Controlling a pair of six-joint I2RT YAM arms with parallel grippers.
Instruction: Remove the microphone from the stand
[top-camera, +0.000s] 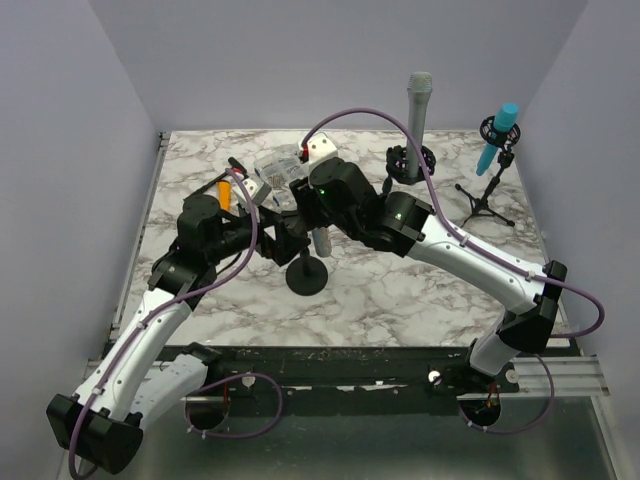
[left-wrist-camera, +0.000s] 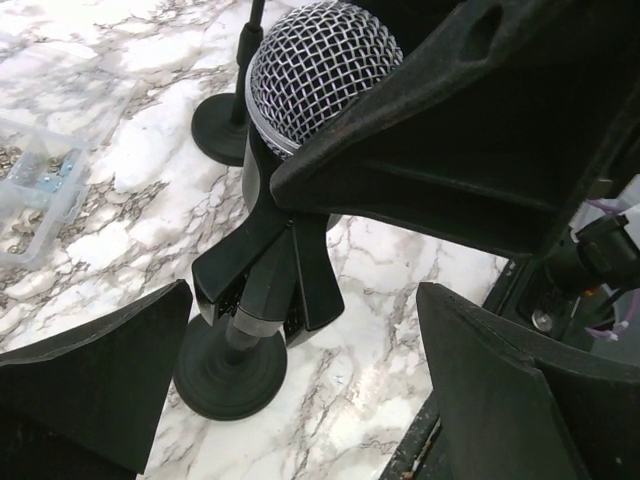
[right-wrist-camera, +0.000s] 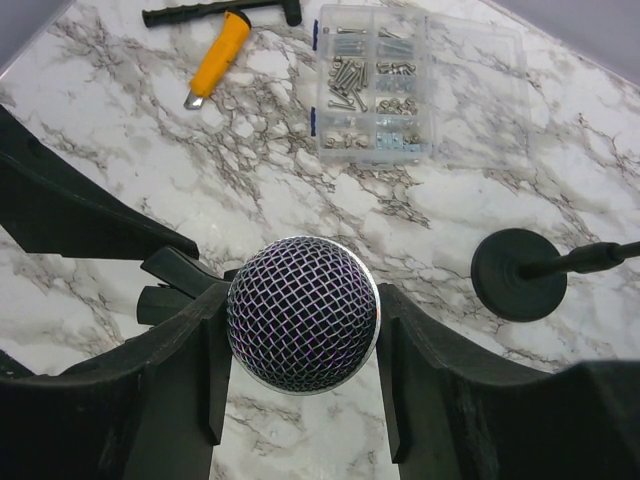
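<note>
Microphone (right-wrist-camera: 302, 315) upright in clip of stand (left-wrist-camera: 228, 375), mid-surface. Right gripper (right-wrist-camera: 300, 365) jaws half-open, flanking the grille; contact indeterminate. Left gripper (left-wrist-camera: 300, 390) jaws fully open, empty, near the stand. Recommend: brace stand, grip firmly, withdraw along clip axis.

You have a white marble-patterned tabletop with grey veining (top-camera: 420, 300) filling the middle of the top view. Plain pale lavender-grey walls box it in on three sides: left wall (top-camera: 60, 150), back wall (top-camera: 330, 60), right wall (top-camera: 590, 130). Along the near edge runs a black mounting rail (top-camera: 350, 362), with a silver slotted aluminium bar (top-camera: 575, 375) at its right end. Light is even and soft; shadows on the marble are faint
</note>
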